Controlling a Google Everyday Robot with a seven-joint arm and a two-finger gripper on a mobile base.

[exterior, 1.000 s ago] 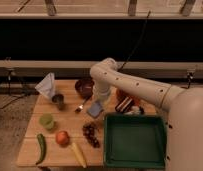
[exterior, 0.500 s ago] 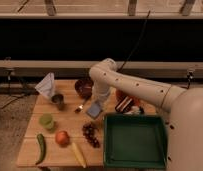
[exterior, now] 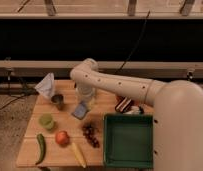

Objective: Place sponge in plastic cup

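The gripper (exterior: 84, 102) hangs over the table's middle, closed on the upper edge of the sponge (exterior: 80, 111), which dangles tilted below it. The sponge looks light, soft and compressible, so an edge pinch should hold, though the pad may flex or swing. The plastic cup (exterior: 46, 120) stands apart to the left, beyond the dark metal cup (exterior: 58, 100).

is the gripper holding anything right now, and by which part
The sponge, it seems. It hangs tilted just under the gripper, pinched by its upper edge, above the table and to the right of the green cup.
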